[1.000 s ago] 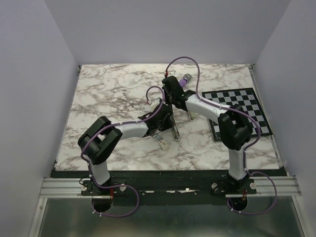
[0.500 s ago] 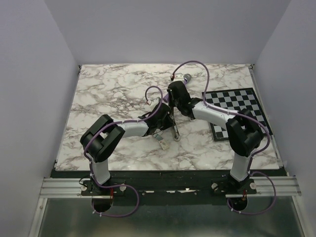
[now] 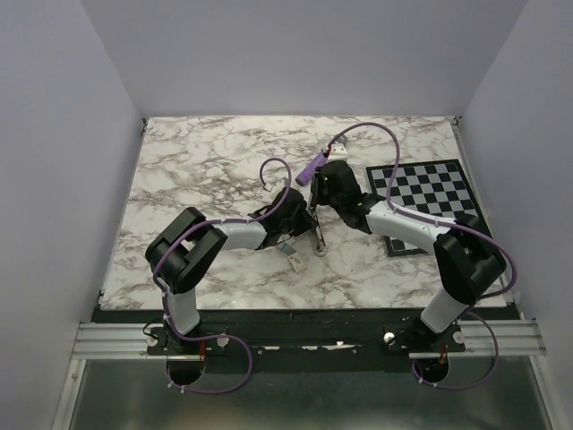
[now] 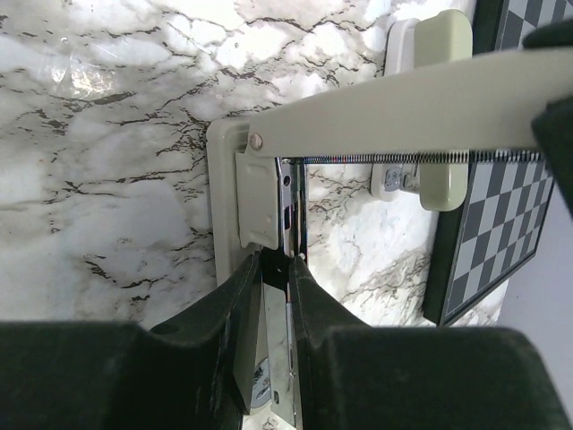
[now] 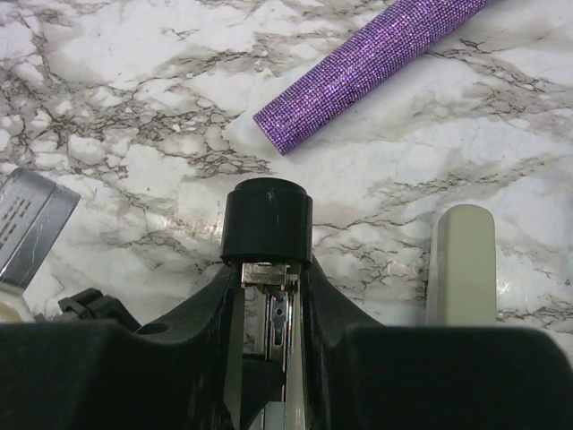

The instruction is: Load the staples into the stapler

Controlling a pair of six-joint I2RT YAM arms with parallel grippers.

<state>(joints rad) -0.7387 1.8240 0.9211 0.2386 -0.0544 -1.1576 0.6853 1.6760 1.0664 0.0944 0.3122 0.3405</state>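
Note:
The stapler (image 3: 317, 229) stands open mid-table between both grippers. In the left wrist view its beige top arm (image 4: 403, 94) swings out to the right from the hinge, with the spring showing. My left gripper (image 4: 276, 260) is shut on its thin metal rail and base, and also shows in the top view (image 3: 299, 229). My right gripper (image 5: 269, 269) is shut on the stapler's raised top arm, just behind a black round cap (image 5: 267, 219), and shows in the top view (image 3: 315, 193). A tiny cream-and-grey staples box (image 3: 293, 258) lies near the left gripper.
The purple cylinder (image 3: 315, 167) (image 5: 367, 67) lies diagonally just beyond the right gripper. A beige rounded oblong (image 5: 461, 260) lies right of the stapler. A chessboard mat (image 3: 431, 199) is at the right. A grey printed metal piece (image 5: 31, 224) sits at the right wrist view's left edge.
The right arm swung the stapler's top arm towards me and to the right, uncovering the purple cylinder. The left arm barely moved.

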